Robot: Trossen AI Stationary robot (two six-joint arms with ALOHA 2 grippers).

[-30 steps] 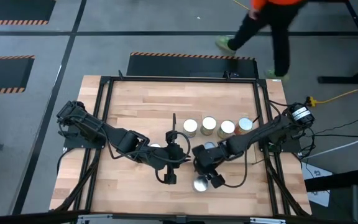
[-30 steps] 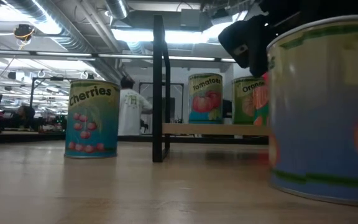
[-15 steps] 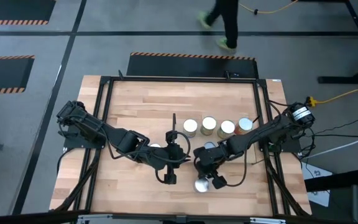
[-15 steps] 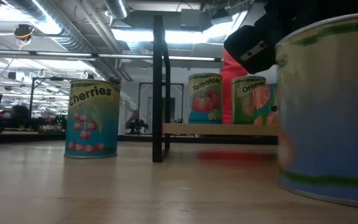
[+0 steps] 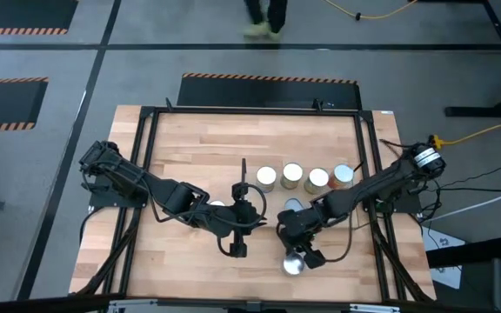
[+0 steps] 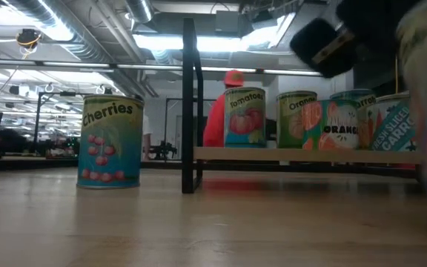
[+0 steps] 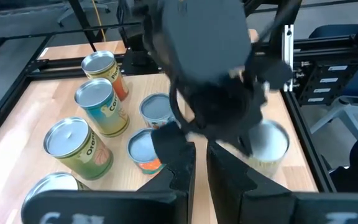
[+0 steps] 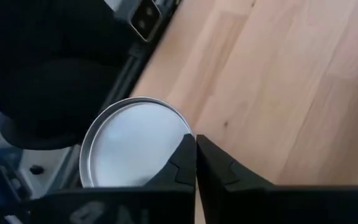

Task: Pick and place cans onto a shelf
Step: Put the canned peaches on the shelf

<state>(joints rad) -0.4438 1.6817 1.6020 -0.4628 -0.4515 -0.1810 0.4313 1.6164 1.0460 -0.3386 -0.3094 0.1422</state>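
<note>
Four cans stand in a row on the shelf [image 6: 302, 154]: Tomatoes [image 6: 245, 117], Orange [image 6: 296, 119], Carrots [image 6: 395, 122] and one more. A Cherries can [image 6: 110, 141] stands on the table left of the shelf's dark upright panel [image 6: 190, 104]. A pale-topped can [image 5: 294, 206] shows partly under my right arm. A silver-topped can [image 5: 296, 263] is near the table's near edge. My right gripper [image 5: 307, 257] is shut, its tips at that can's far left rim. My left gripper [image 5: 236, 249] hovers shut and holds nothing, left of it. My right gripper [image 8: 196, 142] comes slanting down from the far right, and its shut fingertips lie over the rim [image 8: 182, 127] of the silver-topped can's lid. Whether they touch the rim I cannot tell. The can is tilted.
A black frame [image 5: 146, 174] borders the tabletop on the left, far and right sides. Bare wood [image 5: 207, 143] lies at the far left of the table. A person [image 5: 263, 17] walks on the floor beyond the far edge.
My right gripper, open around the silver-topped can a second ago, has shut and gone a little toward the table's near right. The can has slid toward the right, uncovering the shelf's right cans in the low view. The person beyond the table has walked leftward.
</note>
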